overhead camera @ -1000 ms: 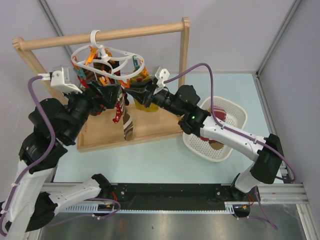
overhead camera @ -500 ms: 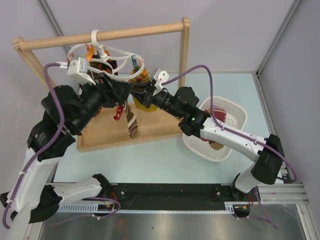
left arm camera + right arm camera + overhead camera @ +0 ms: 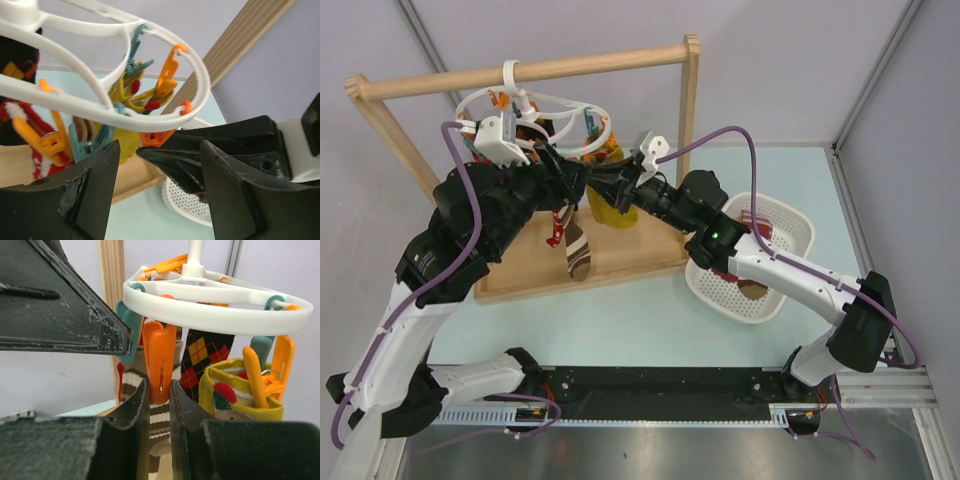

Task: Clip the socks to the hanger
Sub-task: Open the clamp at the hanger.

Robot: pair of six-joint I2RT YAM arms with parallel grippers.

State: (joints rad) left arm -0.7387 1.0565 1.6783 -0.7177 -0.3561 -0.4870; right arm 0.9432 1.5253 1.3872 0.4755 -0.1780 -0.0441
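Observation:
The white oval hanger (image 3: 582,108) hangs by its hook from the wooden rail (image 3: 550,68). A brown sock with cream stripes (image 3: 576,250) and a red patterned sock (image 3: 556,226) hang under it. My right gripper (image 3: 603,186) is shut on an orange peg (image 3: 159,360) of the hanger ring (image 3: 215,312). The brown sock (image 3: 161,426) hangs just behind that peg. My left gripper (image 3: 576,180) is open and empty, its fingers (image 3: 92,192) either side of the right gripper's tips (image 3: 195,160) below the ring (image 3: 150,116). Another red sock (image 3: 760,226) and brown sock (image 3: 752,290) lie in the basket.
A mustard-yellow sock (image 3: 612,207) and a black sock with red-orange diamonds (image 3: 206,359) also hang from the hanger. The wooden frame's base board (image 3: 630,255) lies beneath them. The white perforated basket (image 3: 798,232) stands to the right, under my right arm.
My left arm has moved to the right, bringing its open gripper against the right gripper under the hanger. The right gripper shifted slightly. The brown sock hangs in the same place.

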